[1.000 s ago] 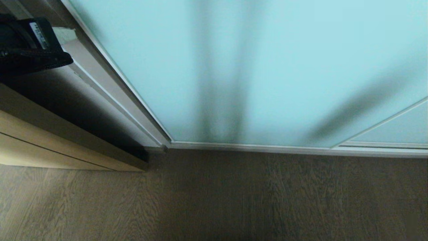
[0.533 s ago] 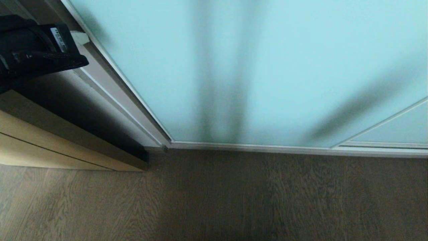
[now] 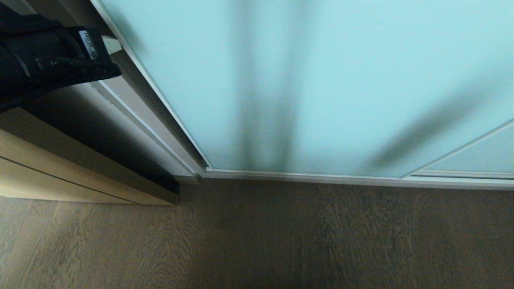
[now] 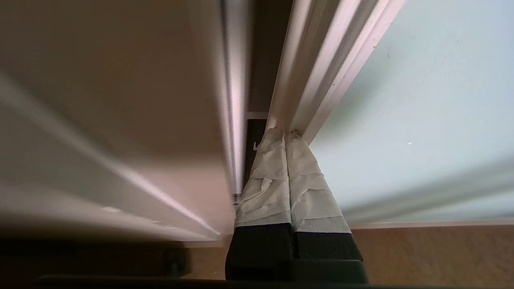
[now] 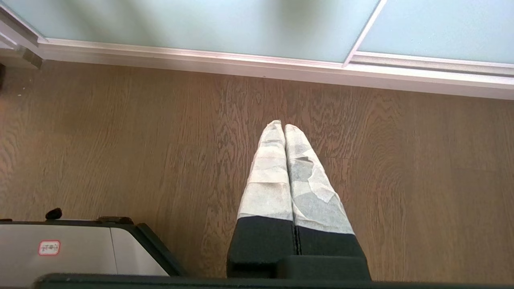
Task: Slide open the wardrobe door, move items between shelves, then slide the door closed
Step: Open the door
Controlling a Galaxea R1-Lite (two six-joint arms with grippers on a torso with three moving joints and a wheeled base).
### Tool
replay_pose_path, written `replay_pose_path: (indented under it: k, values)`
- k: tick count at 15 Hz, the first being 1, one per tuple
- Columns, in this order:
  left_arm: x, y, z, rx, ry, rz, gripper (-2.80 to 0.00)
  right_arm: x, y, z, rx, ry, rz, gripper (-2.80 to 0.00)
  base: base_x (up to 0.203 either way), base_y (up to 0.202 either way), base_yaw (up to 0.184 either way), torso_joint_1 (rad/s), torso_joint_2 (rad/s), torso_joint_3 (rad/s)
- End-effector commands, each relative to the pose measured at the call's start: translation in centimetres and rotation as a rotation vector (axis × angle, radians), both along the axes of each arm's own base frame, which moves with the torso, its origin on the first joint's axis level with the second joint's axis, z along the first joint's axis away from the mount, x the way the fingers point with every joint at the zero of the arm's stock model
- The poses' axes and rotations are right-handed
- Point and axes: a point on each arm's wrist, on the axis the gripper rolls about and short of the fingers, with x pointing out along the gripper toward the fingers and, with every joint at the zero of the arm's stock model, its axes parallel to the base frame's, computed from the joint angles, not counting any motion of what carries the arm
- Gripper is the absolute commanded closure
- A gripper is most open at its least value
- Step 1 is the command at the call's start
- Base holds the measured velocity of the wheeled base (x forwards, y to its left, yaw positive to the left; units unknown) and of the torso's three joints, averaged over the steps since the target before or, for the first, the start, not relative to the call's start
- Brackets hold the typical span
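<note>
Wood-grain floor (image 3: 281, 241) fills the near part of the scene and runs up to the far wall line. At the left stands a tan wooden panel (image 3: 60, 176), angled from the near left toward the far middle, its lower edge on the floor. A dark shadowed gap (image 3: 100, 132) lies behind it.

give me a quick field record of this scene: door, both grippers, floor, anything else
door: sliding wardrobe door, frosted pale aqua glass in a slim pale frame, a narrow dark gap at its left edge
left gripper: shut, taped tips at the door frame's left edge, in the gap beside the wardrobe side wall
right gripper: shut, hanging over the wood floor, holding nothing
items: none in view
other: tan wooden panel at left
</note>
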Motion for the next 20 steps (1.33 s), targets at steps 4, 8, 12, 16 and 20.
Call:
replay_pose_path:
  k: [4,8,12,16,20]
  values:
    - [-0.6,-3.5,0.0,-0.009,-0.008,-0.116,0.0,0.0,0.0,0.0,0.001,0.002,0.001,0.0,0.0,0.0,0.0,0.0,0.0,0.0]
    - [-1.9,-7.2,-0.4,-0.01,0.011,-0.238,0.0,0.0,0.0,0.0,0.001,0.001,0.001,0.0,0.0,0.0,0.0,0.0,0.0,0.0]
    - [-4.3,-10.3,-0.5,-0.015,0.016,-0.355,0.0,0.0,0.0,0.0,0.001,0.001,-0.001,0.0,0.0,0.0,0.0,0.0,0.0,0.0]
    - [-5.1,-9.8,1.0,-0.043,-0.035,-0.36,0.0,0.0,0.0,0.0,0.0,0.002,0.001,0.0,0.0,0.0,0.0,0.0,0.0,0.0]
    - [-2.0,-12.2,0.0,-0.019,0.006,-0.357,0.0,0.0,0.0,0.0,-0.001,0.002,-0.001,0.0,0.0,0.0,0.0,0.0,0.0,0.0]
